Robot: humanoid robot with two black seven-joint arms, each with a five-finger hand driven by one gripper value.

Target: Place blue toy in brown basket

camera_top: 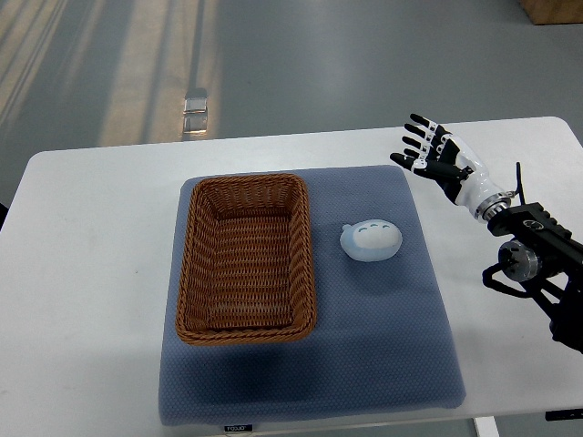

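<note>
My right robot hand (435, 152) hovers open, fingers spread, holding nothing. Blue toy (371, 240) on grey mat (383, 346), beside brown basket (244, 259).

You had a white table (100, 237) with rounded corners over a grey floor (346, 55), with pale light streaks (137, 64) at upper left. A blue-grey mat (383, 346) covered the table's middle. A brown box corner (552, 9) showed top right.

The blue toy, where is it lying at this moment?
In the top view the blue toy lies on the grey mat, just right of the brown basket and outside it, below and left of the open right robot hand.
</note>
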